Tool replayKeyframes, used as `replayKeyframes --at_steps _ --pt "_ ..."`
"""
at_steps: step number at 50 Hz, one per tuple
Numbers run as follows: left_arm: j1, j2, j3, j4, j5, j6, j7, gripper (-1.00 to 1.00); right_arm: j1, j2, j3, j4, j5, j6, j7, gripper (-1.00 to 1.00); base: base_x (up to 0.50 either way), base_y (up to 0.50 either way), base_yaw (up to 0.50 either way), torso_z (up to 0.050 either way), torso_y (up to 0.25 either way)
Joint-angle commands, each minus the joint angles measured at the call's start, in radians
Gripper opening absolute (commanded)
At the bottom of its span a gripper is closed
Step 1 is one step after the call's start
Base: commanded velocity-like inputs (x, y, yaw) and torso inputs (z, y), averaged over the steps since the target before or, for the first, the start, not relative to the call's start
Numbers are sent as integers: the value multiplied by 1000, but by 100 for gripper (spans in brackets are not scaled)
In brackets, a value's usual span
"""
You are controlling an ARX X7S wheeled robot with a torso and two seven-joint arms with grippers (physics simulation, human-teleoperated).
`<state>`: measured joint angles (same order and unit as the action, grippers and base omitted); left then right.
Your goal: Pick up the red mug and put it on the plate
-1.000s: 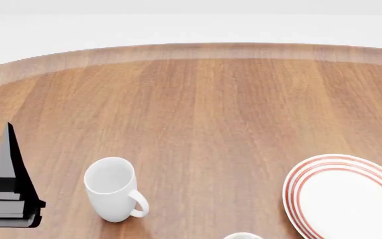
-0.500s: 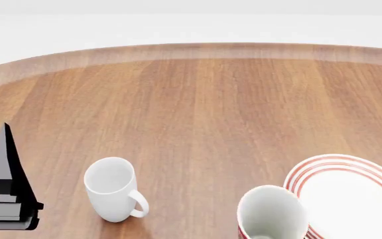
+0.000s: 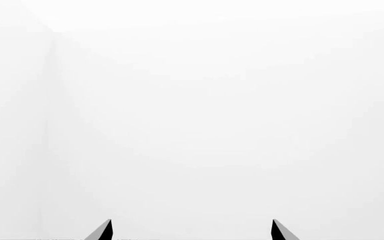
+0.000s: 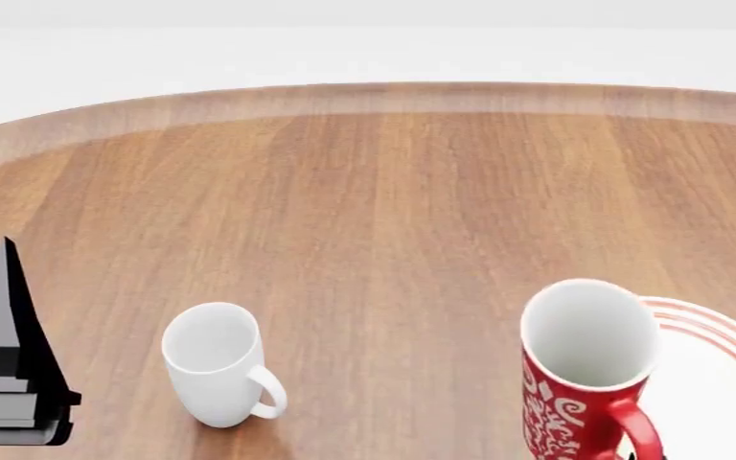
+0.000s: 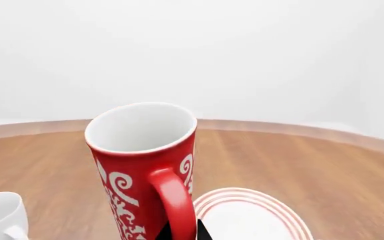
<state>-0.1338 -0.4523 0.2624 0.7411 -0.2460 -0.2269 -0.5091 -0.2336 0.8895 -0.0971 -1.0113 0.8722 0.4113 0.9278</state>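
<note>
The left gripper (image 4: 11,383) hangs idle with fingers spread, well left of the white mug (image 4: 218,362). The right gripper (image 5: 182,231), barely visible, appears pinched on the red mug (image 4: 588,374), upright, handle toward the camera. Carry it level over the plate (image 4: 713,383) just beside, then lower gently.

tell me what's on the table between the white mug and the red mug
Nothing: in the head view only bare wood of the table lies between the white mug and the red mug, which is held up in front of the plate's left edge.
</note>
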Motion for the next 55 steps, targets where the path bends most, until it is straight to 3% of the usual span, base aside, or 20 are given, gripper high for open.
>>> replayKeyframes --at_steps 1,14,22,31,48,55 --pt "2 0 3 -4 -1 4 -2 100 108 69 34 -2 133 55 99 -100 0 0 0 0 0" --pt "-1 3 14 -12 5 8 -3 100 249 61 16 67 246 99 157 -100 0 0 0 0 0" --pt "5 0 10 -10 3 13 -6 100 251 99 75 85 315 84 194 -100 0 0 0 0 0" --pt "11 -6 7 1 2 14 -10 100 147 85 102 77 245 27 131 -100 0 0 0 0 0" --pt "11 -8 7 0 -2 19 -12 100 133 84 124 89 267 -2 113 -100 0 0 0 0 1" --pt "16 -10 7 4 -1 19 -15 100 164 169 149 158 292 26 48 -100 0 0 0 0 0"
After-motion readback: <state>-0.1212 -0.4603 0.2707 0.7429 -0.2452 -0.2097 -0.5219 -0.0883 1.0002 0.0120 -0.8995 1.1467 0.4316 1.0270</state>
